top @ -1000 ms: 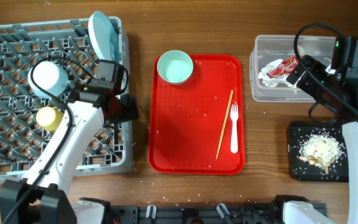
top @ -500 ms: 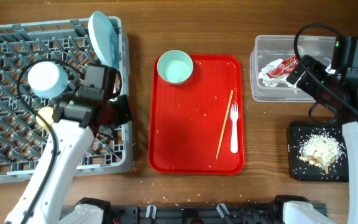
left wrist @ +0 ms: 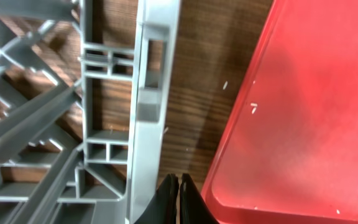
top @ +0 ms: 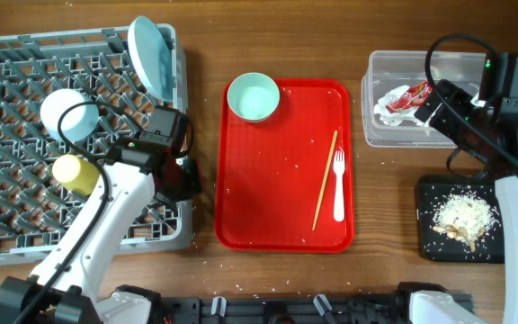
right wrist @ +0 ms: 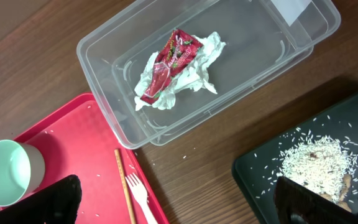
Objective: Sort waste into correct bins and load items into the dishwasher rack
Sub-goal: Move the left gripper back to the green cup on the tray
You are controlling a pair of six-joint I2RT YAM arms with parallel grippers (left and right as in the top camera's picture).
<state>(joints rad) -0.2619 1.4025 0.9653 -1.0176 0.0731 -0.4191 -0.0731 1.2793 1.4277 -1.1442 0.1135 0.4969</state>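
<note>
The dishwasher rack is flanked at its right rim by the left gripper. Its fingers are pressed together on nothing, though a second ago they were spread. Half a second ago that arm was swung further over the rack; the gripper is now hung over the bare strip of wood between the rack rim and the red serving tray. The small yellow cup, partly hidden before, is seen whole.

To the left of that gripper, three things are held in the rack: one light blue plate stood on edge, one light blue bowl and the one cup. To its right, three are laid on the red tray: one pale green dish, one chopstick and one white fork.

The right gripper is spread wide and empty — unchanged. Just below it one clear tub is seen, with one red wrapper and crumpled white paper inside. Nearer the robot, one black tray is loaded with one clump of rice.

The table is brown wood grain, flecked with stray grains; nothing of the room is shown.
</note>
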